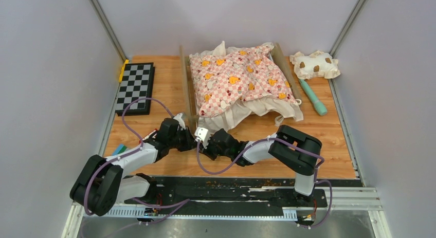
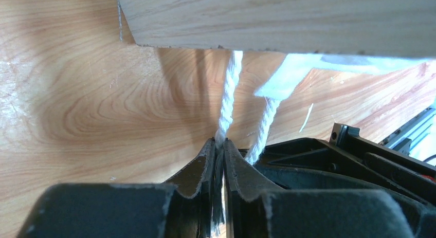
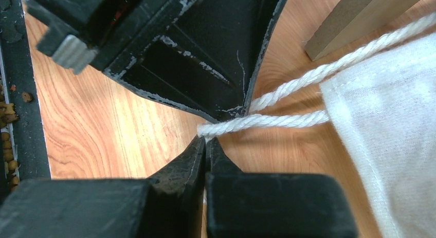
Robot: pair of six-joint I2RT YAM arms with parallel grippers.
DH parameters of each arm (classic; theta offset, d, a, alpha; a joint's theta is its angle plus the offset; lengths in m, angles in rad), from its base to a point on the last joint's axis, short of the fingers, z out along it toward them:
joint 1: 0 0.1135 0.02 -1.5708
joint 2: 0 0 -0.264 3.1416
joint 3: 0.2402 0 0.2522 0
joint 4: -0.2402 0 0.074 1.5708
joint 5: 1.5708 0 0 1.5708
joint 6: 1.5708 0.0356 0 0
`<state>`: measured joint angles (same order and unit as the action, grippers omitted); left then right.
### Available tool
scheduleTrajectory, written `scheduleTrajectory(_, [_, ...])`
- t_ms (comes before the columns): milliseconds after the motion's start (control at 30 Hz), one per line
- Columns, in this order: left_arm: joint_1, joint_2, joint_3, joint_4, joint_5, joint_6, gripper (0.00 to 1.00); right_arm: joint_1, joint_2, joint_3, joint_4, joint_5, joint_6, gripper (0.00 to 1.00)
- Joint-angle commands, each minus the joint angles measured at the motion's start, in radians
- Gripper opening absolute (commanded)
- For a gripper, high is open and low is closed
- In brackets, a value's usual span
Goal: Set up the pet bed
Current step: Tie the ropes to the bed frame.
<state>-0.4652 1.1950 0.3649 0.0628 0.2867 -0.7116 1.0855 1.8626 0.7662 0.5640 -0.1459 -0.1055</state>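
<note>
The pet bed (image 1: 185,86) stands mid-table, its light-wood rails showing on both sides of the pink checkered cushion (image 1: 236,78) that covers it. White fabric (image 1: 241,113) hangs out at the front. Both grippers meet at the bed's front left corner. My left gripper (image 2: 220,141) is pinched on a white cord (image 2: 230,89) that runs up under the wooden rail (image 2: 277,19). A second cord (image 2: 265,122) passes beside its right finger. My right gripper (image 3: 206,138) is shut on the end of a white cord (image 3: 267,120) that leads to the white fabric (image 3: 380,125).
A cream, brown-spotted pillow (image 1: 314,64) lies at the back right, with a teal stick (image 1: 312,96) in front of it. A folded chessboard (image 1: 135,87) sits on the left. Grey walls close in on both sides. The left gripper's black body (image 3: 195,58) is right against the right gripper.
</note>
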Motion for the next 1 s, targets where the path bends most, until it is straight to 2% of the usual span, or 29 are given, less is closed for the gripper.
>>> scheduleTrajectory(0, [-0.007, -0.049, 0.019, -0.040, 0.004, 0.001, 0.18, 0.002, 0.030, 0.004, -0.080, -0.025, 0.016, 0.00])
scheduleTrajectory(233, [-0.008, -0.063, 0.019, -0.058, 0.000, 0.001, 0.21, 0.002, 0.030, 0.004, -0.078, -0.025, 0.017, 0.00])
scheduleTrajectory(400, [-0.008, -0.061, 0.014, -0.058, 0.002, 0.001, 0.19, 0.001, 0.030, 0.004, -0.078, -0.025, 0.017, 0.00])
scheduleTrajectory(833, [-0.007, -0.105, 0.012, -0.107, -0.032, 0.007, 0.00, 0.002, 0.036, 0.007, -0.082, -0.018, 0.019, 0.00])
scheduleTrajectory(900, [-0.007, -0.109, 0.015, -0.114, -0.038, 0.011, 0.00, 0.002, 0.038, 0.011, -0.085, -0.018, 0.019, 0.00])
scheduleTrajectory(967, [-0.007, -0.107, 0.018, -0.122, -0.043, 0.012, 0.11, 0.001, 0.039, 0.011, -0.086, -0.017, 0.020, 0.00])
